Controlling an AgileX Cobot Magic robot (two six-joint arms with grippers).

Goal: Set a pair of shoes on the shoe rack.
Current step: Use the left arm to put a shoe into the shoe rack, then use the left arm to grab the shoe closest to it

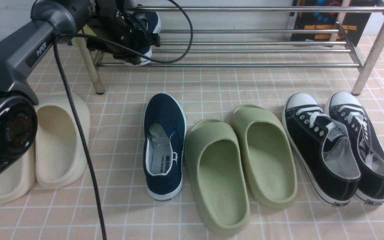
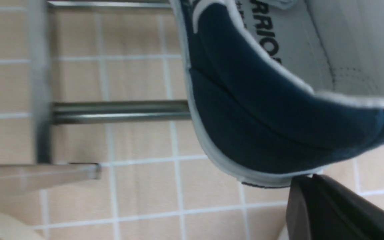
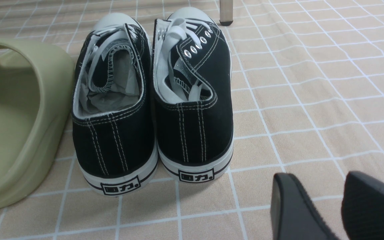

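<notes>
Far left: pair of cream foam slippers (image 1: pixel 62 140) on the peach grid-pattern cloth (image 1: pixel 212 86), partly hidden by the left arm's near joint.

Left arm (image 1: pixel 15 63), grey with a black cable, runs from the near-left corner up and forward. It is extended toward the left end of the shoe rack of shiny silver metal tubes (image 1: pixel 245 64).

Left gripper (image 2: pixel 308 183): jaws pressed together, tips right at the white sole edge at the heel of the rack-side navy sneaker (image 2: pixel 262 110). This is a navy blue canvas slip-on with a white rubber sole and white lining. Can't tell whether any of the shoe is nipped between the jaws.

That sneaker sits tilted at the rack's left end, among the lower bars. The front view hides most of it behind the wrist. In the left wrist view two bars pass behind it.

Next right: floor navy sneaker (image 1: pixel 163 146), same make, flat on the cloth in front of the rack. Its toe points toward the rack and it is well apart from its mate.

Just beside it: two olive-green foam slippers (image 1: pixel 215 173), side by side.

Then two black canvas lace-up sneakers with white toe caps (image 1: pixel 315 156), side by side, near the rack's right leg.

Right arm is outside the front view. Right gripper (image 3: pixel 317 181): jaws spread, nothing between them, above the cloth just behind the black sneakers' heels.
</notes>
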